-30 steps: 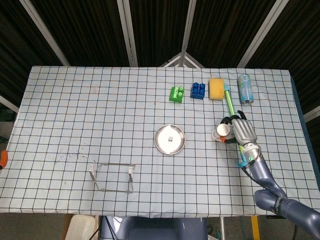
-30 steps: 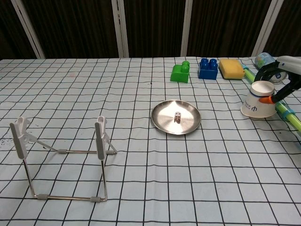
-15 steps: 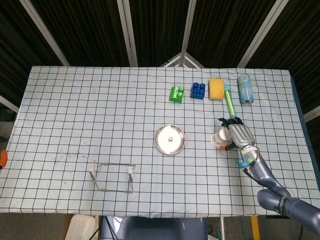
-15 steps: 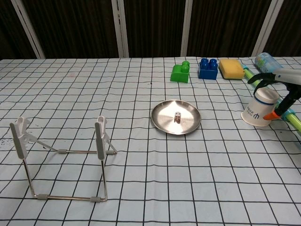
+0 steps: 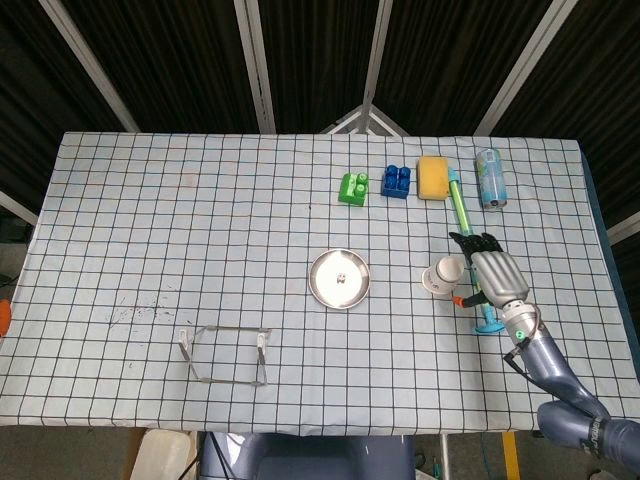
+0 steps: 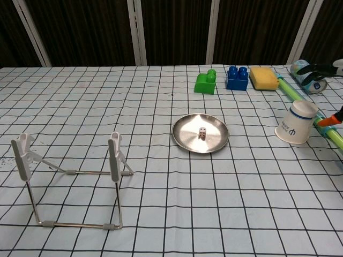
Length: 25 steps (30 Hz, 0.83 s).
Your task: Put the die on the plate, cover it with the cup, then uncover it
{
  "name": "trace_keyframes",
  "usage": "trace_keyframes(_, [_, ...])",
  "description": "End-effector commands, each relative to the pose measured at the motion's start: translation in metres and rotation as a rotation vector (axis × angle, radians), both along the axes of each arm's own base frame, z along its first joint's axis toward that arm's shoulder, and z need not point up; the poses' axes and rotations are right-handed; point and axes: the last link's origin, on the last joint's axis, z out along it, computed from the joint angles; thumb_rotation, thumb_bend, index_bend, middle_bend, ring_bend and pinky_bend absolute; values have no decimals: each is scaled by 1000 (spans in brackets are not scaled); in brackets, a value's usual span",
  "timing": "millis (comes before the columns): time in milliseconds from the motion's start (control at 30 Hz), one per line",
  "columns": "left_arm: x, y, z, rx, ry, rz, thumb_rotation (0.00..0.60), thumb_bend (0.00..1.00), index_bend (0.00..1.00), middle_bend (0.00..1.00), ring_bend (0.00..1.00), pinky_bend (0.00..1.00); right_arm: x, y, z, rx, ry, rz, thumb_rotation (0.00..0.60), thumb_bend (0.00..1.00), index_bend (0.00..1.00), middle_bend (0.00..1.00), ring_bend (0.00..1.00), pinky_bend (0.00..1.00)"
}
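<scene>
Reading the table from left to right, a folding wire stand with white end caps [image 6: 72, 179] sits at the near left, apart from the task items and not needed for them. At the centre, the round shiny metal plate [image 6: 188, 140] already carries the small white die [image 6: 202, 133], which rests uncovered near the plate's middle; the first step therefore appears complete. Further right, the white paper cup [image 6: 298, 122] stands upside down near the green plastic stick [image 5: 461, 214], well apart from the plate. Just beside the cup, the right hand [image 5: 494, 276] lies with fingers spread and released, grasping nothing; the chest view shows only its fingertips at the frame edge. Of the left hand, only an orange tip appears at the left edge of the head view. Whether covering and uncovering have been carried out cannot be determined from this state alone: the die is exposed and the cup is off the plate, consistent either with completion or with both steps remaining.
</scene>
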Motion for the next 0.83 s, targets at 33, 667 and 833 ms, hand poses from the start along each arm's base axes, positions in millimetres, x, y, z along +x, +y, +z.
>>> trace_keyframes(33, [0, -1, 1, 3, -4, -2, 600, 678, 357, 0, 0, 29, -8, 48, 30, -100, 70, 28, 600, 47, 9, 169, 101, 0])
trace_keyframes(667, [0, -11, 15, 38, -54, -21, 600, 678, 356, 0, 0, 29, -39, 173, 56, -315, 233, 0, 600, 51, 99, 169, 106, 0])
trace_keyframes(833, [-3, -11, 19, 51, -66, -19, 600, 679, 356, 0, 0, 29, -35, 176, 59, -349, 239, 8, 600, 52, 99, 169, 105, 0])
